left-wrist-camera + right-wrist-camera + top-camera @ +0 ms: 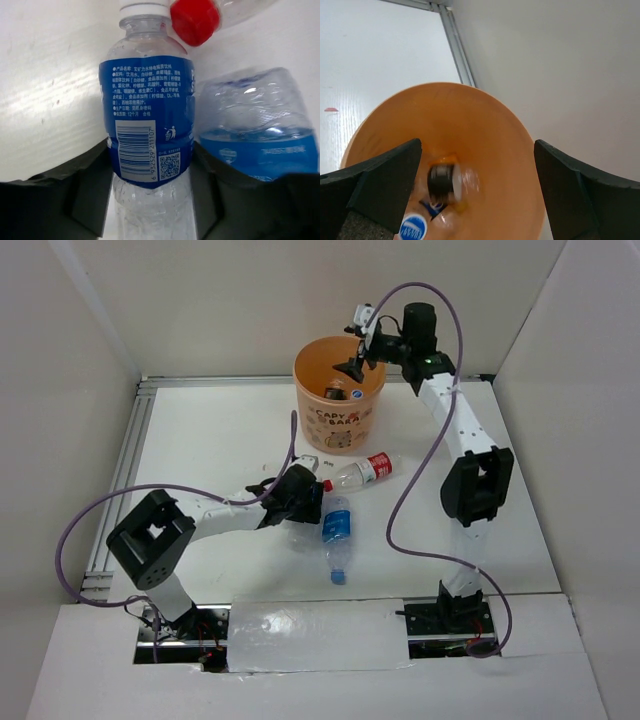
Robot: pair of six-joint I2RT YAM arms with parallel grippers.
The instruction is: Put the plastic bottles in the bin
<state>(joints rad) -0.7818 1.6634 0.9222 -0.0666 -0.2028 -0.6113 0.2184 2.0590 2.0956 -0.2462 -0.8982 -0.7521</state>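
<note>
A clear bottle with a blue label (150,125) and white cap lies on the table between my left gripper's (151,152) fingers (90,190), which press on both its sides. Beside it lie another blue-labelled bottle (260,130) (337,528) and a red-capped, red-labelled bottle (195,20) (365,469). My right gripper (477,150) (352,368) hangs open over the orange bin (510,150) (340,425). Below it, inside the bin, a blurred bottle with a black-and-white label (445,182) drops among other bottles, one with a blue cap (413,230).
White walls close in the table (200,440) on three sides, and a metal rail (125,470) runs along its left edge. The right arm's purple cable (400,510) loops low over the table to the right of the bottles.
</note>
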